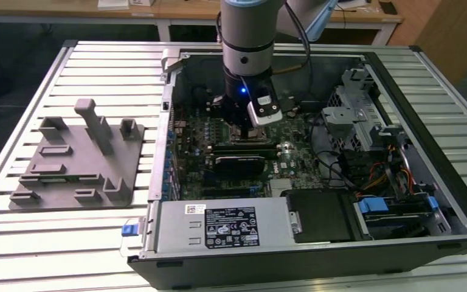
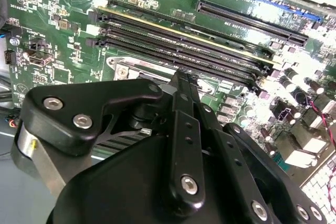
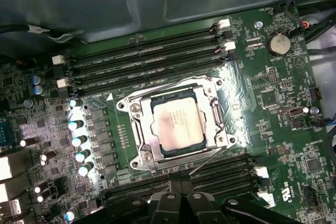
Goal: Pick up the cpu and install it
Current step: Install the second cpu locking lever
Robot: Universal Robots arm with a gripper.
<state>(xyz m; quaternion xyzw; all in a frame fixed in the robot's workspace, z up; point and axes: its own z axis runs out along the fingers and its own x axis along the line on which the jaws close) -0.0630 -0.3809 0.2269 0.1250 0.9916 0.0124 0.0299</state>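
While gripper [image 1: 242, 125] hovers, cpu [image 3: 177, 128] sits in socket [image 3: 137, 129]

Silvery-grey cpu [image 3: 177, 125] in a metal socket [image 3: 137, 129] on the green motherboard [image 3: 262, 98].

Silvery cpu [image 3: 177, 124] lies flat in socket [image 3: 137, 129]

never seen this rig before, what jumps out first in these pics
The open PC case on the slatted table, with the arm reaching down into its middle. In the first wrist view the silvery cpu sits in the metal socket frame on the green board, between rows of black memory slots.
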